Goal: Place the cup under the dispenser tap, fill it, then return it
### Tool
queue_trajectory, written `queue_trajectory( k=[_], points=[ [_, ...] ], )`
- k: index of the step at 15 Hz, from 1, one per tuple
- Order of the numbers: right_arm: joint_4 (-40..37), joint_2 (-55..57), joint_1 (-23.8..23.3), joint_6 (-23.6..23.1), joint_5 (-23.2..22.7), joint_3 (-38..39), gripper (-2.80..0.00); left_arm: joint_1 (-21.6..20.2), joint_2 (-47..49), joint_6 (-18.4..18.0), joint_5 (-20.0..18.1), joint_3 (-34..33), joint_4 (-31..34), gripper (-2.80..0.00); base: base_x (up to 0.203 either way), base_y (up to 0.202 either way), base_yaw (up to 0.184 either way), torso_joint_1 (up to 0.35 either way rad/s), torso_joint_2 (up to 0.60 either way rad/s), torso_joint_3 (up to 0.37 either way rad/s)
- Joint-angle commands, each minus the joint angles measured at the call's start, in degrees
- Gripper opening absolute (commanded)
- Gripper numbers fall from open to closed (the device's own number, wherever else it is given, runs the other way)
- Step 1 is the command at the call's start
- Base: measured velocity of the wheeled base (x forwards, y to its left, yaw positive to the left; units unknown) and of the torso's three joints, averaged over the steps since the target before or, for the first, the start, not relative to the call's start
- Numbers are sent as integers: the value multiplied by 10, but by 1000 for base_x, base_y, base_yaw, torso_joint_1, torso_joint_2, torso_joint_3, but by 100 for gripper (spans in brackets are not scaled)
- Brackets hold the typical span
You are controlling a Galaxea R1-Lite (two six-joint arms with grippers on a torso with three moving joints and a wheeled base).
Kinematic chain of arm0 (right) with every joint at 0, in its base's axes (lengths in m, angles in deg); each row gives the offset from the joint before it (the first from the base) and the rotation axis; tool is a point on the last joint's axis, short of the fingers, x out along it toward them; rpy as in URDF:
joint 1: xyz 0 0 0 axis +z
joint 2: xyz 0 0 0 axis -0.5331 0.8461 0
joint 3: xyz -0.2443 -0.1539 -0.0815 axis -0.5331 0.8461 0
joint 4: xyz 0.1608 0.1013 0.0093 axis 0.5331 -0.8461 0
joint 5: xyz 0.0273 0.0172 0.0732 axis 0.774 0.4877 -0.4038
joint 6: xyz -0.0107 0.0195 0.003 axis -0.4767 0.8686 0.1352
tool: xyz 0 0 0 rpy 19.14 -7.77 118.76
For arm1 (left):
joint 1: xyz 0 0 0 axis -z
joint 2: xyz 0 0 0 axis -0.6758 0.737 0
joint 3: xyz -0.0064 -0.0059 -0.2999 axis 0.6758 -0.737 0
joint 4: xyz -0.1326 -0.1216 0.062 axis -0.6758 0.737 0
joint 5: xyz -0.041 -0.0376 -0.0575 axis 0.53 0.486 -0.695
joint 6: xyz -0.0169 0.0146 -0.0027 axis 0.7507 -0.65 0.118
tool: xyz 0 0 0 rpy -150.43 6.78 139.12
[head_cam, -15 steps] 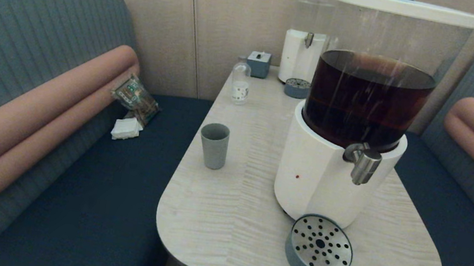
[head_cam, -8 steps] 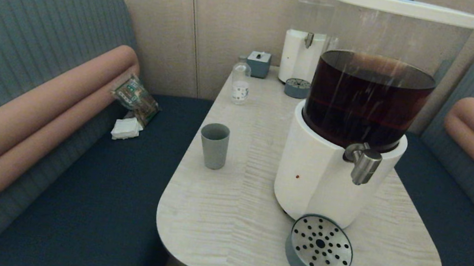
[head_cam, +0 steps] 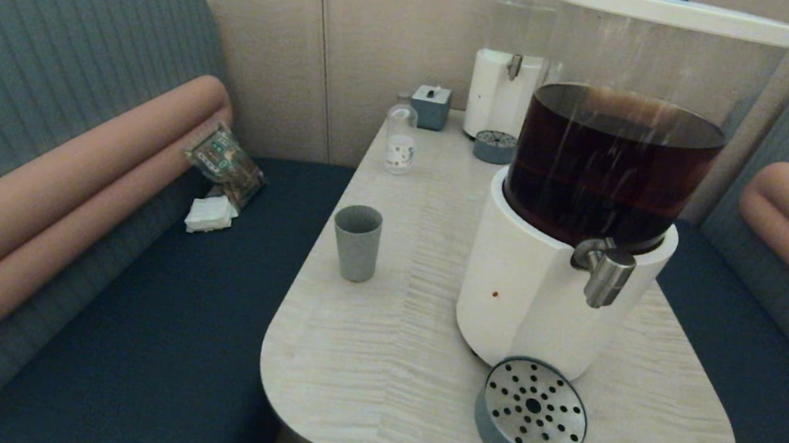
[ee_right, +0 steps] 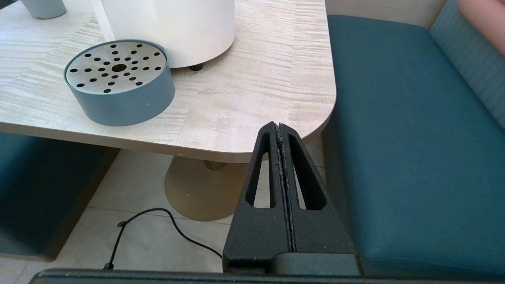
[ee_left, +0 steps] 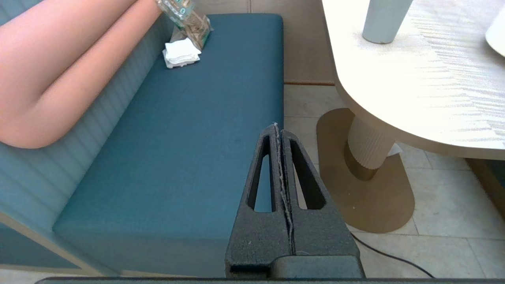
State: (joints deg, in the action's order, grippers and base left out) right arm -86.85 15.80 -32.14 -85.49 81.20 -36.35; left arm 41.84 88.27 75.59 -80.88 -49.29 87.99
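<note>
Both grippers parked low off table, fingers pressed together, holding nothing: left gripper (ee_left: 279, 130) over bench seat, right gripper (ee_right: 278, 128) near table (head_cam: 377, 356) corner. Cup (head_cam: 356, 242) upright on table, well left of dispenser tap (head_cam: 604, 271). Drip tray (head_cam: 530, 415) below tap, likely landing spot. Nothing started.

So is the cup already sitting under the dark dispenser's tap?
No, the cup stands alone on the table, well left of the tap.
</note>
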Motion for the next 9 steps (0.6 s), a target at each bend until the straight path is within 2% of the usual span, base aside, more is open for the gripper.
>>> queue_trajectory(
  k=[1, 9],
  points=[
    [0, 1, 0, -1, -1, 0, -280, 0, 1, 0, 0, 0, 0, -280, 0, 0, 0, 0, 0, 0],
    [0, 1, 0, 10, 5, 0, -280, 0, 1, 0, 0, -1, 0, -280, 0, 0, 0, 0, 0, 0]
  ],
)
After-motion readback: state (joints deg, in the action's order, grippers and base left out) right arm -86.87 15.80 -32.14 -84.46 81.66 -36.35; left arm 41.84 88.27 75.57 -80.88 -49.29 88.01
